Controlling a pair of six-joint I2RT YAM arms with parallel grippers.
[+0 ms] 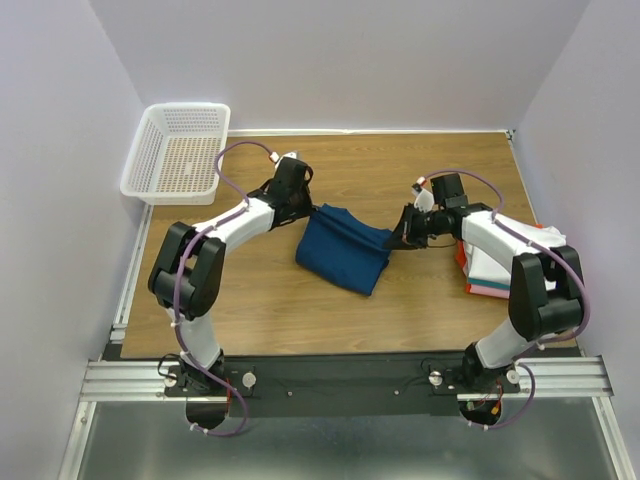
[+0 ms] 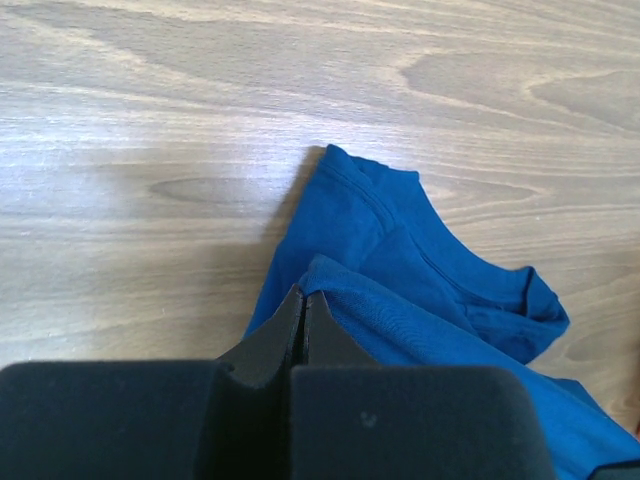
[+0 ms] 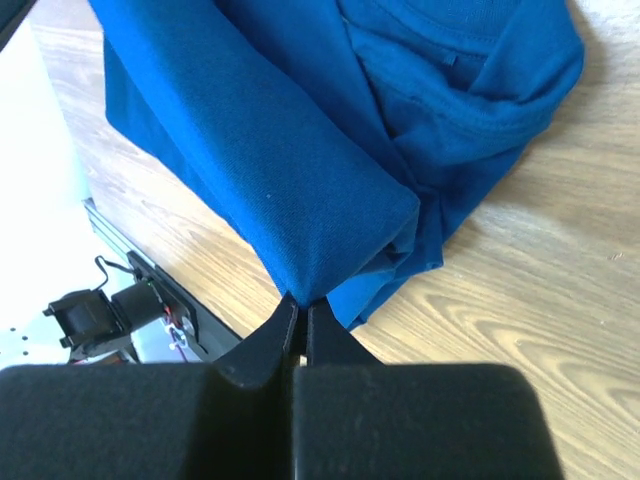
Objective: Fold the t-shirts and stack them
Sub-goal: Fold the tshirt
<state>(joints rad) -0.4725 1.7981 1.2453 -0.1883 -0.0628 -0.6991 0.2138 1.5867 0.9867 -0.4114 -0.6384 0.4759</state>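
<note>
The dark blue tee [image 1: 343, 248] lies partly folded mid-table, its print hidden. My left gripper [image 1: 305, 208] is shut on the tee's upper left corner; in the left wrist view its tips [image 2: 303, 296] pinch a fold of the blue cloth [image 2: 420, 290]. My right gripper [image 1: 398, 238] is shut on the tee's right edge; in the right wrist view its tips [image 3: 299, 302] pinch a fold of the tee [image 3: 300, 140] lifted off the wood. Folded white, pink and orange-red tees [image 1: 497, 265] are stacked at the right, under my right arm.
A white mesh basket [image 1: 178, 152] stands at the back left corner, partly off the table. Walls close in at the left, back and right. A metal rail [image 1: 340, 378] runs along the near edge.
</note>
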